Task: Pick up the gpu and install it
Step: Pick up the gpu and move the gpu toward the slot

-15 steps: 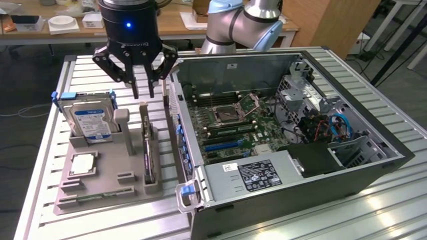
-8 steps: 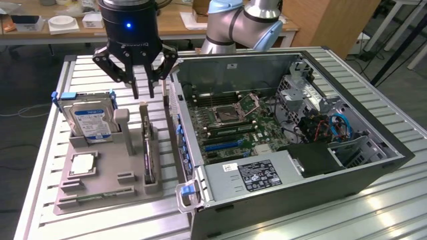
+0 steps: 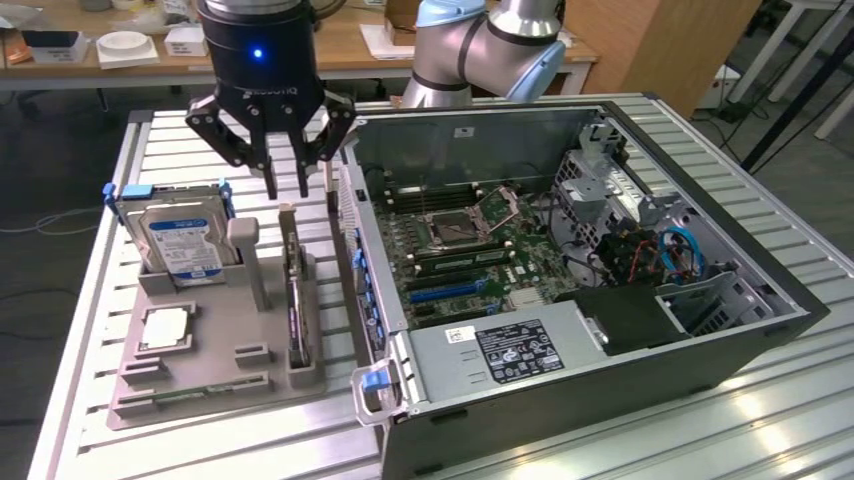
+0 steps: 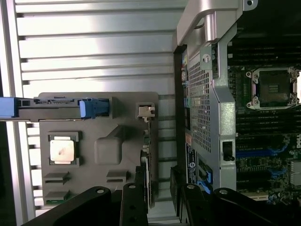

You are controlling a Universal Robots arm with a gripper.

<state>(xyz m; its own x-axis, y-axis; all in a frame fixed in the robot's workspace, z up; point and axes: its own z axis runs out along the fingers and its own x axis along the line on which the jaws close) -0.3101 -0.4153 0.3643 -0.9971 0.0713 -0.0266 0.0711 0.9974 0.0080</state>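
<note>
Set high and off the arm, the exterior camera looks down at a slant across the slatted table [image 3: 801, 420] from middle range. It takes in the whole open computer case [image 3: 601, 400] on the exterior view's right and the grey parts holder [image 3: 200, 370] on its left. The wrist camera faces straight down past the gripper [image 4: 157, 193], far closer. Both views share the holder, the hard drive [image 3: 180, 245], the case's perforated wall [image 4: 202, 103] and the processor socket [image 3: 454, 228].

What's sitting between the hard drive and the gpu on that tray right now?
A grey upright post of the grey tray stands between the hard drive and the gpu; the exterior view shows it.
</note>
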